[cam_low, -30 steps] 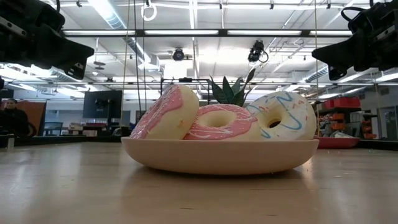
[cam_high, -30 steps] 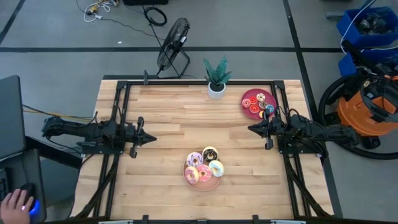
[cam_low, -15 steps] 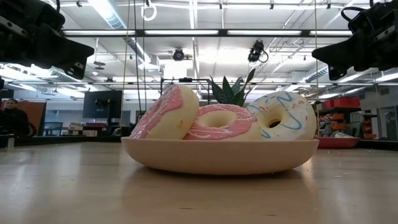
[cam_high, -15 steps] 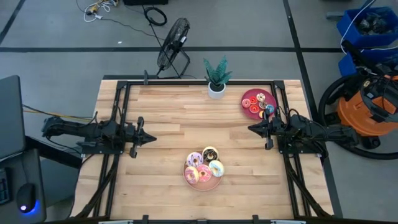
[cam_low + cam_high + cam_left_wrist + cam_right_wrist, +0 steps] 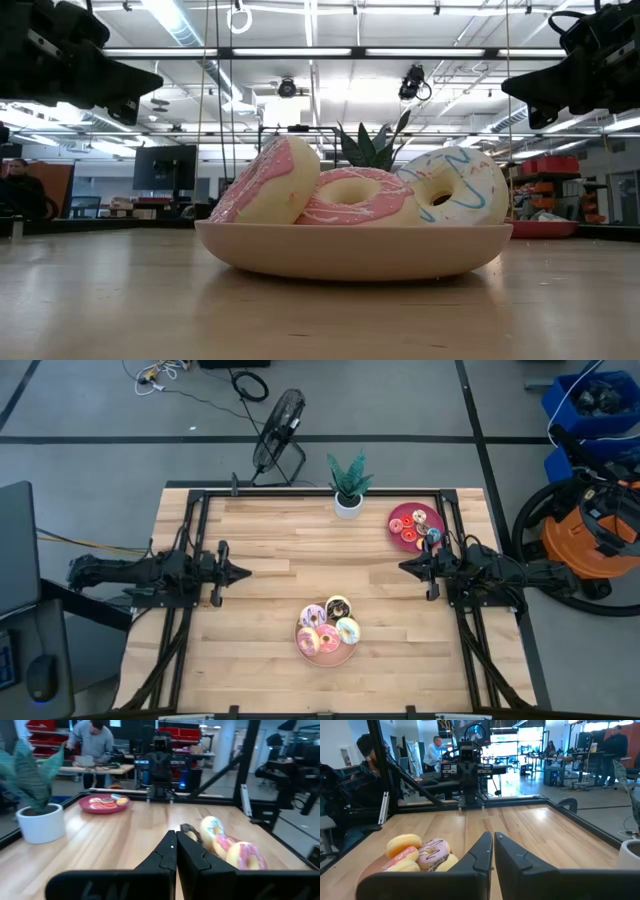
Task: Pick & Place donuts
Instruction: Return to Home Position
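Note:
Several large donuts (image 5: 328,628), iced pink, white, chocolate and lilac, lie piled on a pink plate (image 5: 305,648) near the table's near edge; the low view shows three of these donuts (image 5: 355,195) leaning together. Small donuts (image 5: 420,525) lie on a dark red plate (image 5: 399,515) at the far right. My left gripper (image 5: 246,571) hovers shut over the left part of the table, left of the pink plate. My right gripper (image 5: 403,567) hovers shut on the right, just near of the red plate. Both point at the table's middle, clear of the wood.
A potted plant (image 5: 348,488) stands at the middle of the far edge. A black frame (image 5: 300,492) runs round the table. A fan (image 5: 278,428) and an orange vacuum (image 5: 585,530) stand on the floor. Bare wood (image 5: 320,555) lies between the grippers. People show beyond the table.
My left gripper has swung a little toward the table's far edge and stays shut. A person's hand on a mouse at the lower left has gone out of view. The donuts and plates have kept still.

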